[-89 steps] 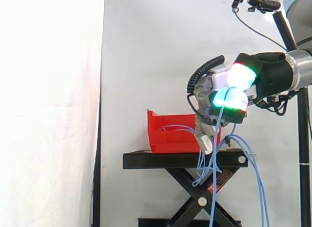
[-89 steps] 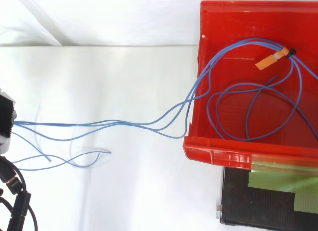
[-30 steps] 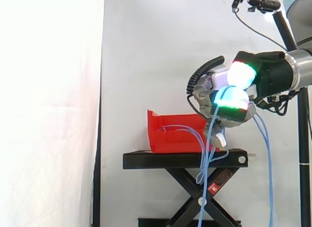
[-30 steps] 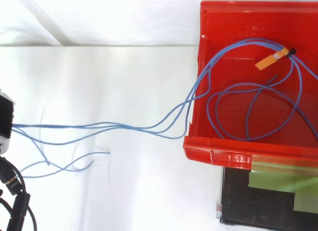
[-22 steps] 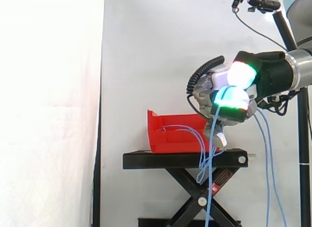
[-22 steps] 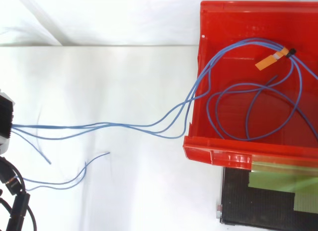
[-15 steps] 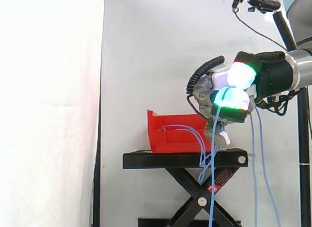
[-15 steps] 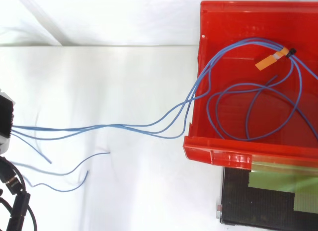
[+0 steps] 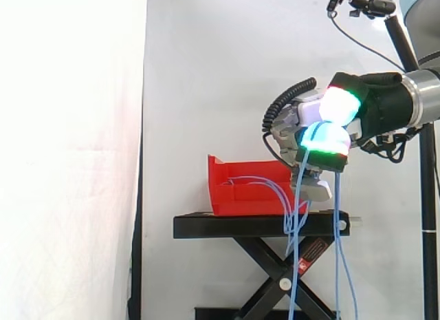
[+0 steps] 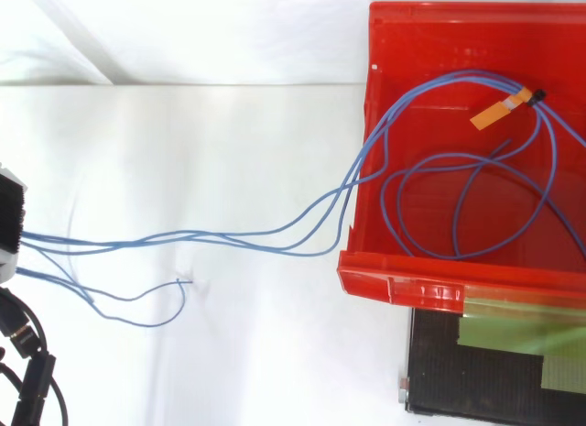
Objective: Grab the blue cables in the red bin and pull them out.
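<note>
Hand (image 9: 368, 103) is closed, fingers curled round the blue cables (image 9: 297, 217). Fingertips (image 9: 324, 137) glow cyan/green and white/green. In the side view it sits up and to the right of the red bin (image 9: 240, 196), clear of it, above the right end of the black stand (image 9: 254, 226). Cable strands drop from under the hand and hang past the stand's edge. In the top view the hand (image 10: 9, 226) is at the left edge. Several strands (image 10: 275, 234) run from it to the right and go over the bin's left wall (image 10: 359, 197). The rest of the cables lie looped on the bin floor. An orange tag (image 10: 499, 110) sits on them at the far right. Two loose ends curl just near of the taut strands.
</note>
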